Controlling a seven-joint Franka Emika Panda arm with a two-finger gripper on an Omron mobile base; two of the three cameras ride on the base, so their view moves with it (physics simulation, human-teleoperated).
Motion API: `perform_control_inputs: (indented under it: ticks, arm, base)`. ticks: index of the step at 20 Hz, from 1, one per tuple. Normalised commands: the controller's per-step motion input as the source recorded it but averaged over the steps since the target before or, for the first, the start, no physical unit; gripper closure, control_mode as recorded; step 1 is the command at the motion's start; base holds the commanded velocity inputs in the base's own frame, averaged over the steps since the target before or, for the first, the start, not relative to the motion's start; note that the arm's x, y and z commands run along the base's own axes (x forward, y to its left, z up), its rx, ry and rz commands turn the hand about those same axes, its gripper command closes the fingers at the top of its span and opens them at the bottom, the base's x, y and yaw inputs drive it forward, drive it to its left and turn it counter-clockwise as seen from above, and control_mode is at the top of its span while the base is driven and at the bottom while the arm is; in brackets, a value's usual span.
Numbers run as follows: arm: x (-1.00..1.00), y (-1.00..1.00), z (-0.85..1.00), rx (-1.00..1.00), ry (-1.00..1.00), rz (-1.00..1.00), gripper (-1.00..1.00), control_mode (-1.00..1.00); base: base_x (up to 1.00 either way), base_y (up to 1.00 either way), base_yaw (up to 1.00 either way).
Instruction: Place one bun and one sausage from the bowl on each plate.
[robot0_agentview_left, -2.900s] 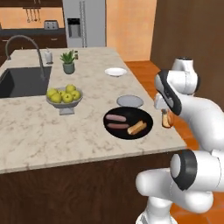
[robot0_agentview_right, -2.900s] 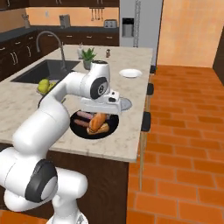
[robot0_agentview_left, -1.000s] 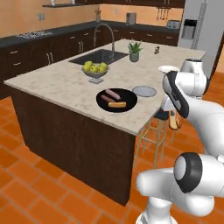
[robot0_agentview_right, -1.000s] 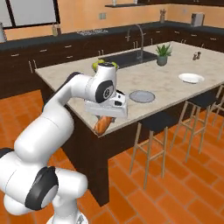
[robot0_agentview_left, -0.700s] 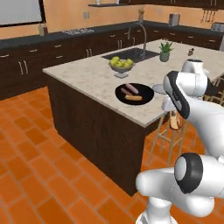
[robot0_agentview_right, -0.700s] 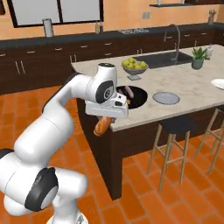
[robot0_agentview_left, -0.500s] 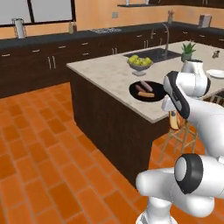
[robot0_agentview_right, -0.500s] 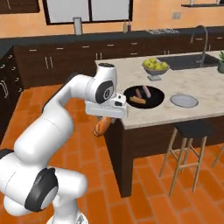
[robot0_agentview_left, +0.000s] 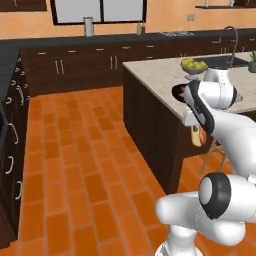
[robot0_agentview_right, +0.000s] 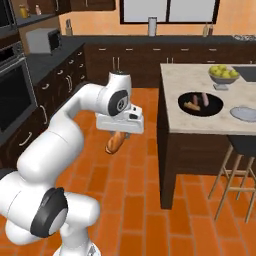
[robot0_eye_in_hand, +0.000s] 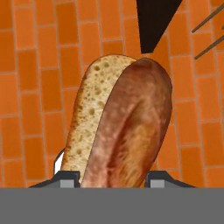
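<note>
My gripper is shut on a long golden-brown bun, which hangs over the orange brick floor to the left of the island. In the hand view the bun stands up between the two fingertips of the gripper, crust side right and crumb side left. From the left base the bun dangles below the hand, beside the island's dark side. The wide black bowl sits on the island top with two sausages and another bun in it. A pale grey plate lies just right of the bowl.
A grey footed bowl of yellow-green apples stands behind the black bowl. A stool is tucked under the island's near edge. Dark cabinets and an oven line the left wall. Open brick floor spreads in front of me.
The base has driven and turned, so the island has slid to the right in both base views. The bun stays in the gripper, now out over the floor.
</note>
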Motion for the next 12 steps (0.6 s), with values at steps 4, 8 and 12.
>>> perform_control_inputs:
  ticks: [4, 8, 12]
  arm:
    - [0.0, 0.0, 0.0, 0.0, 0.0, 0.0, 1.0, 1.0]
    - [0.0, 0.0, 0.0, 0.0, 0.0, 0.0, 1.0, 1.0]
    - [0.0, 0.0, 0.0, 0.0, 0.0, 0.0, 1.0, 1.0]
  base:
    - [-0.26, -0.85, 0.23]
    - [-0.02, -1.0, 0.17]
    - [0.01, -1.0, 0.22]
